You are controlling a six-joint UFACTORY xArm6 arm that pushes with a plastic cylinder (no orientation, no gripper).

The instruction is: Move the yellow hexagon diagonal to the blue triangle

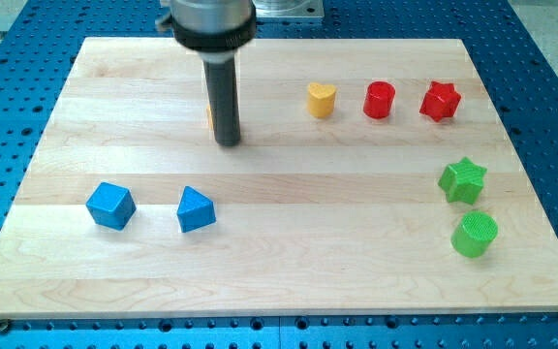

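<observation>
My tip (227, 142) is resting on the wooden board (279, 281) at upper centre, holding nothing, hiding nearly all of the yellow hexagon (210, 117), a sliver peeking at its left. The blue triangle (196, 209) is sitting lower left beside a blue cube (110, 206). A yellow heart (321, 99), red cylinder (379, 99), red star (441, 101), green star (463, 180) and green cylinder (475, 235) are lining the right. No writing is showing.

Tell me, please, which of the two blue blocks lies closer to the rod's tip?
The blue triangle, below my tip and slightly toward the view's left; the blue cube sits farther toward the view's left.
</observation>
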